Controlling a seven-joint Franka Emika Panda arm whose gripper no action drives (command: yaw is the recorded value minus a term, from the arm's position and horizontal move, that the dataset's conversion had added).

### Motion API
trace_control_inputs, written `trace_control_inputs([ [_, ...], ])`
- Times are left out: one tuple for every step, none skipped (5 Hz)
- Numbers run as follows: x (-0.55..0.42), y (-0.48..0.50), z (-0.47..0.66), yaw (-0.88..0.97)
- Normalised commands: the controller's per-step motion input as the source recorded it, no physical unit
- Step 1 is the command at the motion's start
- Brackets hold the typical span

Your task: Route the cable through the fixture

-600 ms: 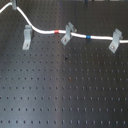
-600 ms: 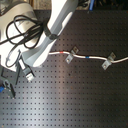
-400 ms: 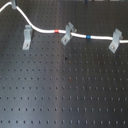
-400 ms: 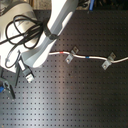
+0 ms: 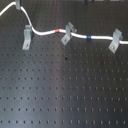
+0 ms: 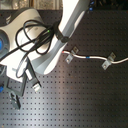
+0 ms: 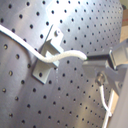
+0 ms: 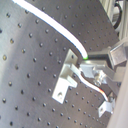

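Already the cable (image 5: 47, 34) lies just behind the fork of the fixture (image 5: 25, 38) and runs on past two slanted clips (image 5: 68, 33), so its slack stays off the perforated board (image 5: 65, 90). The gripper's (image 7: 100, 62) fingers look pinched on the cable beside the fixture, probably still working it into place.

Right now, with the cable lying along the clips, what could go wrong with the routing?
1. In the first exterior view the cable only crosses the forked top of the fixture. It is not seated yet, and a pull might draw it away.
2. In the second exterior view loose black leads loop off the arm above the board and might snag as it moves.
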Motion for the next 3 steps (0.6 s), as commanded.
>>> trace_control_inputs([
  [0.265,-0.120,-0.48,0.00],
  [0.315,-0.085,-0.69,0.00],
  [0.126,-0.026,0.00,0.10],
])
